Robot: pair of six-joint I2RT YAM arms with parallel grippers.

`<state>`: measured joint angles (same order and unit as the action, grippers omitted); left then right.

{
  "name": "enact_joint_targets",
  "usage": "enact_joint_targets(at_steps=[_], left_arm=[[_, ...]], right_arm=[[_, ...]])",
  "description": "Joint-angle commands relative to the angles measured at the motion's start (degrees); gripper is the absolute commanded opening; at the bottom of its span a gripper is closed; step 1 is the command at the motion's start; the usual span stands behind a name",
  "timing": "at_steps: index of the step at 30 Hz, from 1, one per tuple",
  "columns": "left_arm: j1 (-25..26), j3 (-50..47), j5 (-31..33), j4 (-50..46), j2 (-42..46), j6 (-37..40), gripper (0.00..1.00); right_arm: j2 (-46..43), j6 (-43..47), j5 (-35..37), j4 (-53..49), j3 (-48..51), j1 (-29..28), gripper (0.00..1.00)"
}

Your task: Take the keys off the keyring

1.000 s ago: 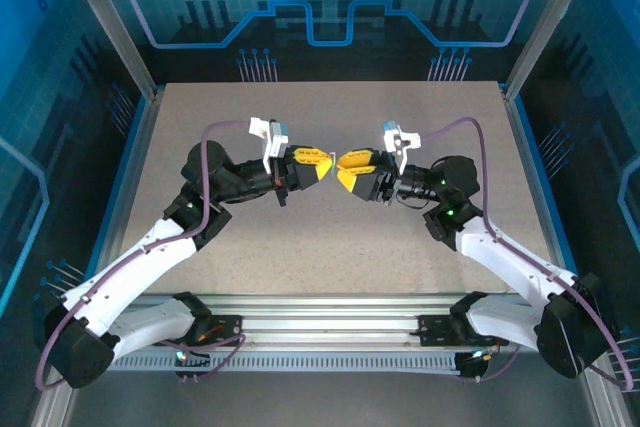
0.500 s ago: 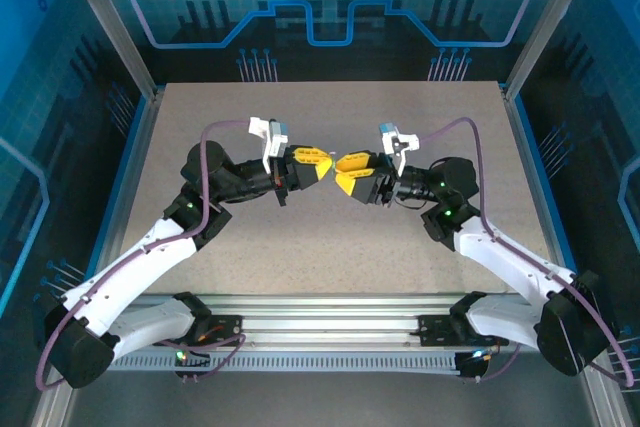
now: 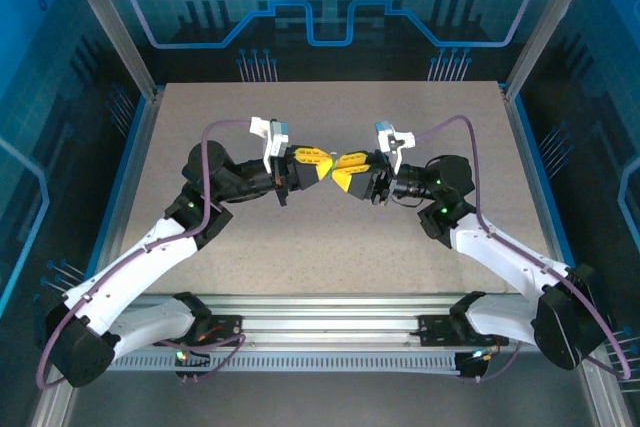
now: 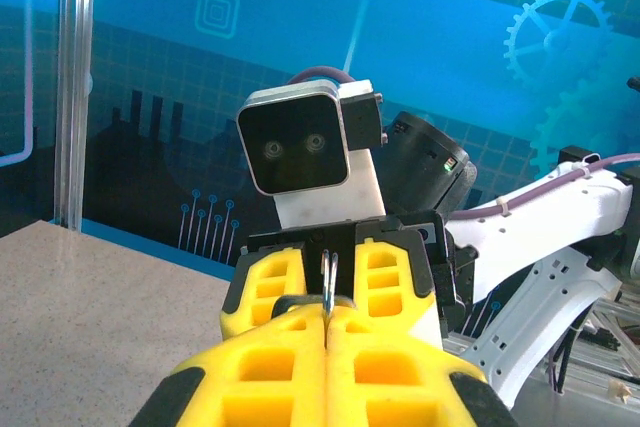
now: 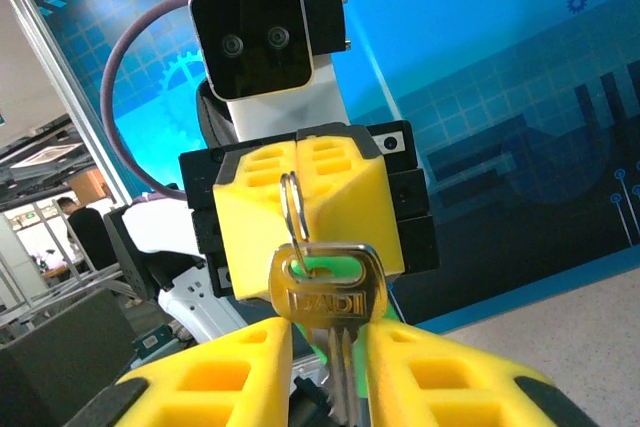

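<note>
Left jaws, pinching the keyring (image 5: 284,209), face right jaws tip-to-tip.

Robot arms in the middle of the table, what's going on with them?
The two arms meet tip to tip above the table. The left pincer is shut on the thin keyring, which carries the keys. The right pincer straddles the keys' blades; whether it grips them yet is unclear. The keys are not yet off the ring.
</note>
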<state>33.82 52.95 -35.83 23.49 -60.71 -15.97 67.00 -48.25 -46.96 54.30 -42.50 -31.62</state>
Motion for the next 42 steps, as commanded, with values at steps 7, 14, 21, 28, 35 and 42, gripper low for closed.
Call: enact_joint_targets(at_steps=[7,14,21,28,35,42], left_arm=[[0.5,-1.36,-0.88,1.92,0.44,0.1,0.0],[0.41,-1.52,-0.29,1.05,0.64,0.91,0.0],[0.43,-1.44,-0.2,1.51,0.38,0.64,0.0],[0.47,-1.69,0.19,1.86,0.55,0.52,0.0],[0.51,-2.22,0.94,2.75,0.84,0.67,0.0],[0.48,-3.67,1.49,5.16,1.22,0.27,0.0]], right_arm=[[-0.02,-2.38,-0.08,6.0,-1.23,-0.73,0.11],[0.69,-6.43,0.43,12.92,-0.25,0.15,0.17],[3.5,-11.52,-0.23,19.61,-1.17,0.35,0.25],[4.99,-13.36,0.64,21.3,-1.52,0.42,0.36],[5.63,-13.72,1.05,20.96,-2.32,0.44,0.23],[4.14,-10.43,1.47,15.67,-2.62,0.21,0.04]])
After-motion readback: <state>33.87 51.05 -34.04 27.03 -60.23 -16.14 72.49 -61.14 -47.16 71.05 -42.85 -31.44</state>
